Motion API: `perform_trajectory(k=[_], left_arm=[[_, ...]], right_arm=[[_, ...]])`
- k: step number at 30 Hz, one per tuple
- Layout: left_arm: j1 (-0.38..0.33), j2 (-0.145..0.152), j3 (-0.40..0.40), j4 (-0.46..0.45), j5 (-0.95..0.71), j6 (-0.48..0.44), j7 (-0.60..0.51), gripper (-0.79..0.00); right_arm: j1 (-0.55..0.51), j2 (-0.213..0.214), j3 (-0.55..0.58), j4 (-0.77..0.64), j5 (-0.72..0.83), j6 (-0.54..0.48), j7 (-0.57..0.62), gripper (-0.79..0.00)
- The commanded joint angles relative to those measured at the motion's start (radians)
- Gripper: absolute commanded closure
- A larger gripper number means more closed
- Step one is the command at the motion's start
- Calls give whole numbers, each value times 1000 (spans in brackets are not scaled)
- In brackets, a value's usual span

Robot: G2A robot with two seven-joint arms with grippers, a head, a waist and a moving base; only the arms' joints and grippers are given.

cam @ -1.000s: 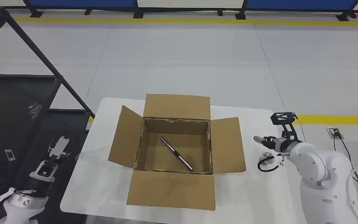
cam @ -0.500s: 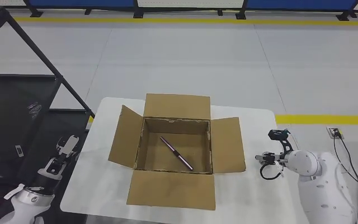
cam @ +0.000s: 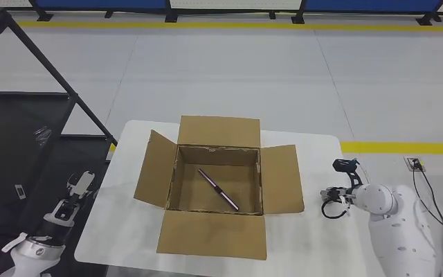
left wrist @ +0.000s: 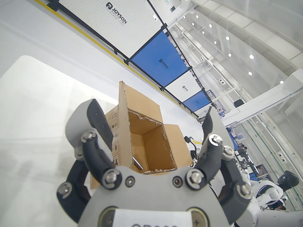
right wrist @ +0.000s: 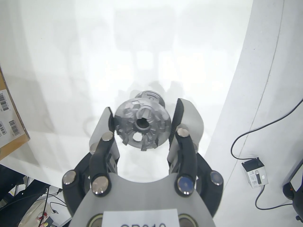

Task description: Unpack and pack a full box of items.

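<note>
An open cardboard box [cam: 282,179] stands mid-table with its flaps spread. A thin metal rod [cam: 218,189] lies slanted on its bottom. To the right of the box, close over the white table [cam: 315,239], my right gripper [cam: 331,206] is closing on a grey metal hub-shaped part [right wrist: 142,124], whose flange is between both fingers [right wrist: 109,121] but not yet gripped. My left gripper [left wrist: 152,112] is open and holds nothing. It hangs off the table's left edge [cam: 79,183] and points toward the box [left wrist: 142,105], with the rod [left wrist: 137,163] visible inside.
A black frame and dark netting [cam: 62,90] stand left of the table. On the floor at the right lie a cable and a small black adapter [right wrist: 254,173]. The box corner [right wrist: 9,119] is near my right gripper.
My right gripper has moved down toward the table and begun closing around the metal part. The left arm has shifted slightly beside the table.
</note>
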Motion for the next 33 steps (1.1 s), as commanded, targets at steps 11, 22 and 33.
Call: perform_trajectory(k=[11,22,33], left_arm=[[22,0,-9,-2,-21,-21,10,-785],[67,-5,-46,23,-78,-56,47,-785],[88,-6,-80,35,-110,-70,51,-785]], right_arm=[[-148,0,-7,-640,99,163,-113,0],[20,-37,-486,-675,119,114,-93,0],[351,-174,-934,-41,175,205,-149,0]])
